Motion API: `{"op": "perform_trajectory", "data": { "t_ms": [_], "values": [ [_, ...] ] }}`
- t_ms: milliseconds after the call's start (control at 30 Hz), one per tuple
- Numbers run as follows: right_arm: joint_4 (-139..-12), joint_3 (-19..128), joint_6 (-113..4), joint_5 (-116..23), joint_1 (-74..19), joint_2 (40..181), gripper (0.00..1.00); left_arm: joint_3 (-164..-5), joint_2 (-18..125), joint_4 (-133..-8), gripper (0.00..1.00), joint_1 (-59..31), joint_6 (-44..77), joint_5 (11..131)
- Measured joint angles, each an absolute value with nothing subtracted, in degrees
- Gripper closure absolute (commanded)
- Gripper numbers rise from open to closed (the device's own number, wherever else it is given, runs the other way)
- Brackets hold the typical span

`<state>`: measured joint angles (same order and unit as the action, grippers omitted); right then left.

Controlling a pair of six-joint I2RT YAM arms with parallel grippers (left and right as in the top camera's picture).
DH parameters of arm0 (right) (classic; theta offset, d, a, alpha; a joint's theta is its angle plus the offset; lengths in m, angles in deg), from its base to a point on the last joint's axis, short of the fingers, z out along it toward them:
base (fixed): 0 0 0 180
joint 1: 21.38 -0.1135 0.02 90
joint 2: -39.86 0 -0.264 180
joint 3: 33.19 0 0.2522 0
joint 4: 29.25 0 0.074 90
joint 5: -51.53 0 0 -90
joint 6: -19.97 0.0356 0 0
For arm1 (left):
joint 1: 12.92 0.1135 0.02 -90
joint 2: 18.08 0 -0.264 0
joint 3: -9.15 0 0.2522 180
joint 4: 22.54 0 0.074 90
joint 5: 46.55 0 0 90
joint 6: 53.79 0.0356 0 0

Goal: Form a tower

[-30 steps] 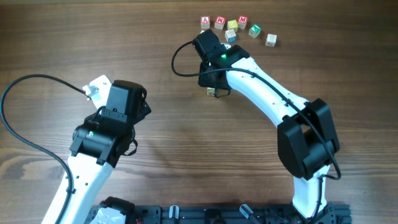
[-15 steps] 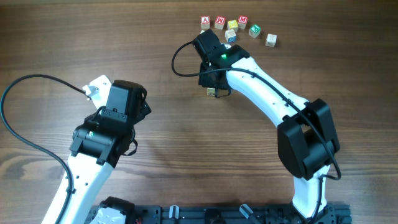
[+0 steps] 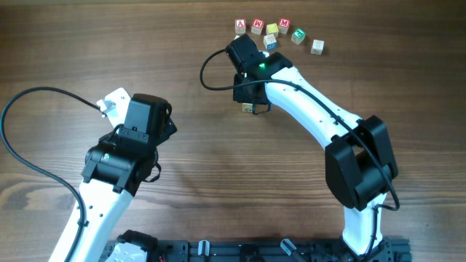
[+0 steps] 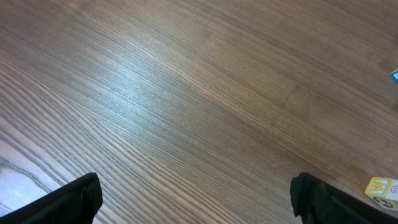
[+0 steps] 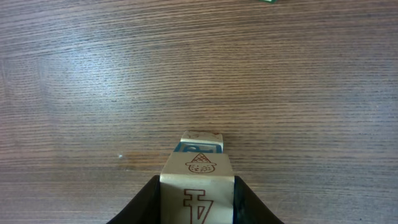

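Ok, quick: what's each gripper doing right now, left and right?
Left gripper: open, holding nothing.
Right gripper: shut on the top cube of the tower.

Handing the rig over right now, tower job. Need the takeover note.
Left gripper: open, empty, over bare table.
Right gripper: shut on the top cube. A blue-faced cube shows just beyond it, apparently underneath.
Tower: mid-table, under the right gripper. I cannot tell how many levels it has.
Loose cubes: clustered at the far edge.
Done: a stack is started.
Left: probably release, check that it stands, and add loose cubes if it needs more height.
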<state>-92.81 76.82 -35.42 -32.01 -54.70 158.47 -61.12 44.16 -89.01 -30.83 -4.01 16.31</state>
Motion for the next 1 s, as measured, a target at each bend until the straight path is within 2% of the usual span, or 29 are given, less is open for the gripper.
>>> {"op": "perform_trajectory", "data": {
  "t_ms": [367, 1000],
  "values": [
    [-92.99, 76.84, -36.31, -32.01, -54.70, 158.21, 0.84, -61.10, 44.16, -89.01, 0.00, -30.83, -4.01, 16.31],
    [-93.34, 76.84, -35.11, -31.94, -55.95, 158.14, 0.83, -61.12, 44.16, -89.01, 0.00, -30.83, -4.01, 16.31]
  ]
}}
